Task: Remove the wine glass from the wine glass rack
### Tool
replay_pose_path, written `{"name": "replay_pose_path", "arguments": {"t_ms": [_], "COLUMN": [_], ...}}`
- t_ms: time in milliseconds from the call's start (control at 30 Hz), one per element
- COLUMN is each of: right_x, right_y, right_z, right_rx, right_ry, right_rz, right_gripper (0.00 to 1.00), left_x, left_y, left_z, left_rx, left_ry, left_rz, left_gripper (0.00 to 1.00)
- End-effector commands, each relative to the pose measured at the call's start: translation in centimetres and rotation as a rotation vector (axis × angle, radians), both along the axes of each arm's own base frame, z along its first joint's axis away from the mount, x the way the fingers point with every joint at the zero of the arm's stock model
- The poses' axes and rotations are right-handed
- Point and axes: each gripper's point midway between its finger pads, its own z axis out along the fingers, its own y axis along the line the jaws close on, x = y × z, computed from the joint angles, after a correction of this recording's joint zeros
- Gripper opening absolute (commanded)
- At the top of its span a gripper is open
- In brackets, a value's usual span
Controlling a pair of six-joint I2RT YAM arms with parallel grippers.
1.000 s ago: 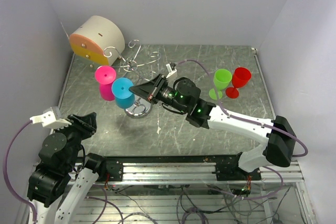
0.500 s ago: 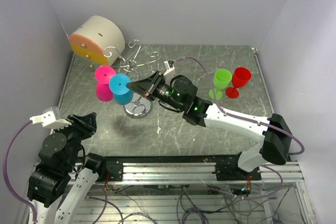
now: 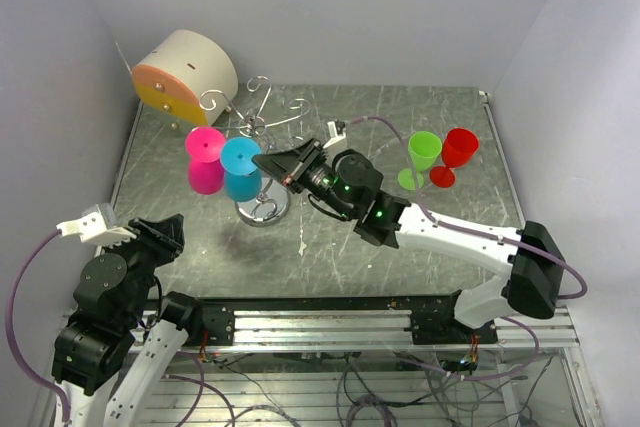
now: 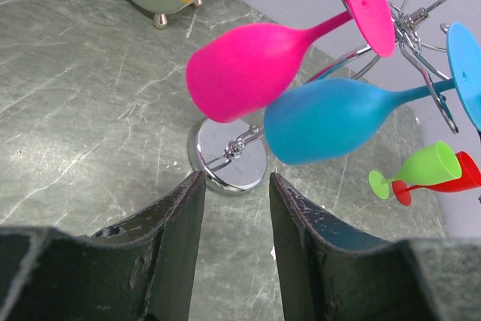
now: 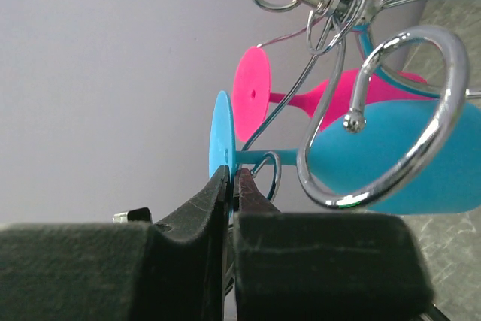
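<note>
1. The wine glass rack (image 3: 263, 209) stood on the table (image 3: 340, 252), left of centre and just in front of the beige cylinder (image 3: 186, 71).
2. The blue wine glass (image 3: 241, 171) hung inverted on a hook arm of the rack, foot uppermost, with its stem in the wire.
3. The pink wine glass (image 3: 205, 161) hung just beside it on the left.
4. The right gripper (image 5: 230, 180) was pressed together on the rim of the blue glass's foot disc.
5. The left gripper (image 4: 234, 216) was spread and empty, well apart from the rack at the near left.
6. The green glass (image 3: 422, 155) and the red glass (image 3: 458, 152) stood upright together on the right.
</note>
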Motion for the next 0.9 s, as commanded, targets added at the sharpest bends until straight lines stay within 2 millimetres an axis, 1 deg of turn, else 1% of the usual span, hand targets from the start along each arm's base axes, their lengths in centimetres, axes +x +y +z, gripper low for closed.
{"name": "replay_pose_path", "arguments": {"t_ms": [0,100,167,367,433,500,633,700,767,867], "right_x": [0.8,0.9,1.0,1.5,1.6,1.5,1.0,0.5,0.0,-0.8], "right_y": [-2.9,-3.5,-3.5,-3.3,-3.6,-4.0,-5.2,-5.8,-6.6,-7.9], "right_z": [2.5,2.5,2.5,1.9,1.6,1.2,0.9,1.3,0.1,-0.1], "right_rx": [0.047,0.041,0.041,0.022,0.019,0.014,0.001,-0.004,-0.046,-0.075], "right_ry": [-0.054,-0.054,-0.052,-0.028,-0.019,-0.008,-0.008,-0.015,-0.007,-0.014], "right_rz": [-0.115,-0.138,-0.140,-0.159,-0.171,-0.176,-0.185,-0.182,-0.177,-0.173], "right_gripper": [0.00,0.00,0.00,0.00,0.00,0.00,0.00,0.00,0.00,0.00], "left_x": [0.0,0.1,0.1,0.1,0.1,0.0,0.1,0.2,0.3,0.6], "left_y": [0.2,0.2,0.2,0.2,0.2,0.2,0.2,0.0,-0.1,-0.6], "left_z": [0.6,0.5,0.5,0.5,0.5,0.5,0.5,0.5,0.6,0.4], "left_rx": [-0.011,-0.011,-0.011,-0.011,-0.011,-0.012,-0.011,-0.006,-0.003,0.009], "left_ry": [-0.029,-0.026,-0.025,-0.023,-0.023,-0.024,-0.022,-0.020,-0.015,0.010], "left_rz": [0.011,0.011,0.010,0.012,0.014,0.014,0.013,0.006,-0.003,-0.023], "left_gripper": [0.50,0.50,0.50,0.50,0.50,0.50,0.50,0.51,0.52,0.52]}}
